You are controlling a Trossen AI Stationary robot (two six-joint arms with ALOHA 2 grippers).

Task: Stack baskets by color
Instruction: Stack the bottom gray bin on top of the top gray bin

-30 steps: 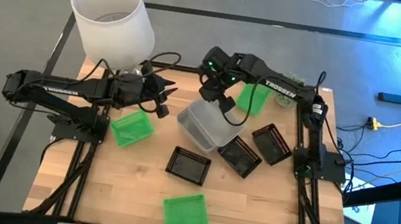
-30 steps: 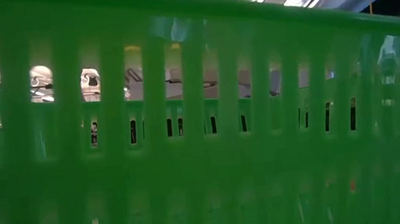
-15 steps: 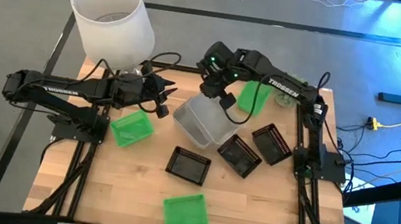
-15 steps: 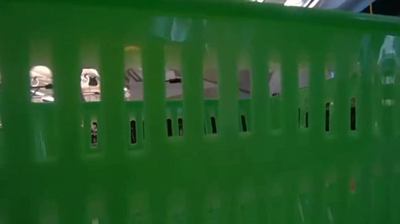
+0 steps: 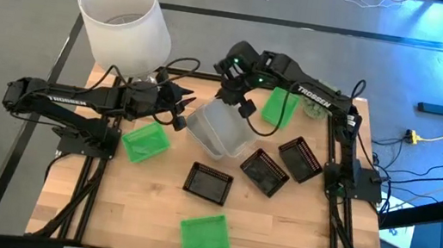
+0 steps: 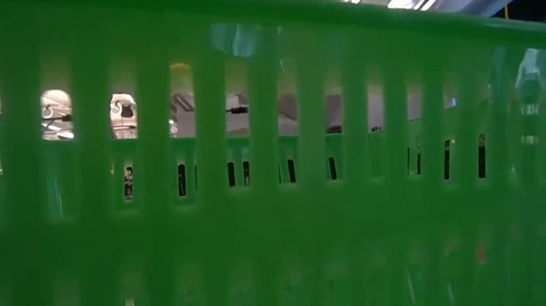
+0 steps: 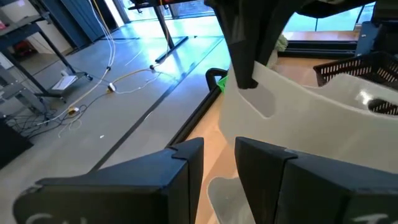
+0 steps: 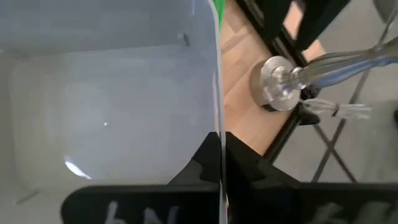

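Observation:
My right gripper [image 5: 237,104] is shut on a translucent grey-white basket [image 5: 217,129] at the table's far middle. Whether more are nested in it I cannot tell. My left gripper [image 5: 182,105] hovers just left of that basket, open with a narrow gap [image 7: 219,149] and nothing in it. Green baskets rest on their bottoms at the left [image 5: 145,142] and near the front edge [image 5: 205,235], and a third [image 5: 279,108] lies at the far right. Three black baskets [image 5: 208,182] [image 5: 265,172] [image 5: 300,159] sit right of centre. My right gripper pinches one side wall of the translucent basket at its rim [image 8: 219,93], one finger inside [image 8: 186,177] and one outside. The fingers slant down from the far right. The basket hangs tilted below them, held edge highest. Whether its low edge rests on the table I cannot tell.
A large white lampshade [image 5: 123,19] stands off the far left corner. A small green plant ball [image 5: 317,108] lies at the far right. A green basket wall [image 6: 275,173] fills the low view. Bare wood shows at the near left and near right.
My right gripper has risen, still shut, and tipped a little. The translucent basket has come up with it and drifted slightly toward the table's left, nearer my left gripper.

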